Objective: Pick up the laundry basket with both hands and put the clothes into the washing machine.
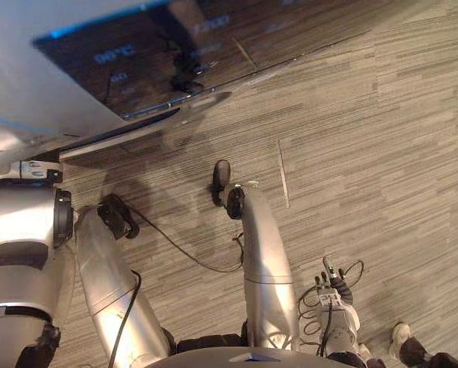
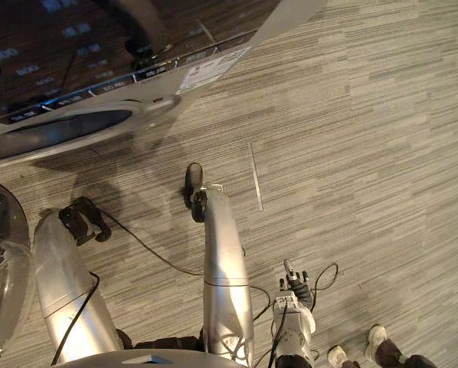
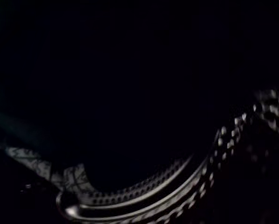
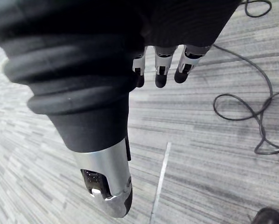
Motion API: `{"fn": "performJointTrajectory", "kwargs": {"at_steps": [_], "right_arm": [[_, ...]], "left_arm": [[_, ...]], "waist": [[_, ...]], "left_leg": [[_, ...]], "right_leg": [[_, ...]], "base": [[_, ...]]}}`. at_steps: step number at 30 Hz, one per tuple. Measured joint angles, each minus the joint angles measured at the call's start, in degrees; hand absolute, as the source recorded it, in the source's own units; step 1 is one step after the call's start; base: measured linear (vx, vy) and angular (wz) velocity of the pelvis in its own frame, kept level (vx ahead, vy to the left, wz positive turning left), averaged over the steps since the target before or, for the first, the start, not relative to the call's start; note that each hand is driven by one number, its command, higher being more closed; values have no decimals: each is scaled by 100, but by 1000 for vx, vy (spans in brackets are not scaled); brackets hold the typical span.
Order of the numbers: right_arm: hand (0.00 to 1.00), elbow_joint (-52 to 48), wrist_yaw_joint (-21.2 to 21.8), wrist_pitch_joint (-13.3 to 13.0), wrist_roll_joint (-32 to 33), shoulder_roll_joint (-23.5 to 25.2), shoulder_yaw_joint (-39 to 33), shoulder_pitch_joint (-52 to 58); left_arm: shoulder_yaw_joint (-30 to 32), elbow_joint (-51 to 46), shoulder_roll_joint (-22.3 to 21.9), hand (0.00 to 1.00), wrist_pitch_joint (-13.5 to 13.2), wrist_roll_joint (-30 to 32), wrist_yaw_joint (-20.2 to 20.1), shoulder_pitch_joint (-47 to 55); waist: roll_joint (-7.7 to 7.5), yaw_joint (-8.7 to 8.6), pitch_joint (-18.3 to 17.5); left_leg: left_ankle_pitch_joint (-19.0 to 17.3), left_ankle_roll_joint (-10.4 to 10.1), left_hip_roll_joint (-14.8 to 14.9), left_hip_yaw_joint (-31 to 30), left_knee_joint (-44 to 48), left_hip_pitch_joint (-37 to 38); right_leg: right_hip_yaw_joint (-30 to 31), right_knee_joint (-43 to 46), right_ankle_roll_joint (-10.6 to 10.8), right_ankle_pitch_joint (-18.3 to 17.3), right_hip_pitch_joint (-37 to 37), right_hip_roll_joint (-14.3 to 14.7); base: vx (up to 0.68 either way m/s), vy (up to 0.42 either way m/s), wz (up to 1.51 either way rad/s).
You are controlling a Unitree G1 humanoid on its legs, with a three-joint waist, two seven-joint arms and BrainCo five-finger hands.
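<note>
The washing machine [image 1: 30, 100] sits at eleven o'clock in the head view, well apart from the right robot hand [image 1: 335, 285] at five o'clock, which hangs above the floor [image 1: 382, 153] with fingers [image 4: 160, 77] loosely straight, holding nothing.

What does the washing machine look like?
The washing machine stands at the upper left of the head views, on the striped grey floor. Its body looks pale grey. A dark glossy panel on it glows with blue numbers. The left wrist view shows darkness and a shiny holed metal drum rim, probably its own.
</note>
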Motion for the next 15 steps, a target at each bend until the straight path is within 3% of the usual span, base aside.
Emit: {"fn": "performJointTrajectory", "kwargs": {"at_steps": [3, 4, 6, 10, 14, 15], "right_arm": [[0, 0, 223, -81, -8, -104, 139, -4], [0, -2, 248, -92, -6, -132, 192, -4], [0, -2, 262, -92, -5, -145, 276, -4], [0, -12, 215, -92, 3, -142, 353, -6], [0, -12, -17, -85, 9, -113, 364, -30], [0, -14, -50, -85, 8, -113, 364, -36]], "left_arm": [[-451, 203, 63, 0, 702, 2909, -139, -11], [-452, 363, 62, 0, 762, 3002, -275, -42], [-438, 1067, -5, 0, 1005, 2593, -630, -228], [-19, 1884, -207, 0, 1186, 1479, -1024, -281], [729, 2081, -737, 0, 1170, -950, -1211, -99], [858, 2076, -813, 0, 1170, -1268, -1216, -36]], "waist": [[86, 40, 50], [99, 35, 55], [112, 34, 62], [151, -5, 61], [187, 25, 74], [205, 30, 69]], "left_leg": [[28, 3, -27, -10, -17, -16], [31, 5, -26, -7, -15, -15], [77, 19, -25, -13, -45, -10], [197, 91, -23, 38, -290, 84], [310, 122, -61, 159, -568, 356], [325, 127, -76, 174, -609, 406]], "right_leg": [[-19, 0, -8, -1, 2, -39], [-19, -7, -14, 4, 5, -39], [-34, -69, -33, 44, 43, -36], [-59, -446, 19, 215, 201, 13], [-55, -781, 30, 344, 488, 8], [-53, -814, 44, 355, 536, 0]], "base": [[15, -12, 7], [0, 0, 0], [0, 0, 0], [-23, -2, -3], [-4, -6, 2], [0, -19, 9]]}}
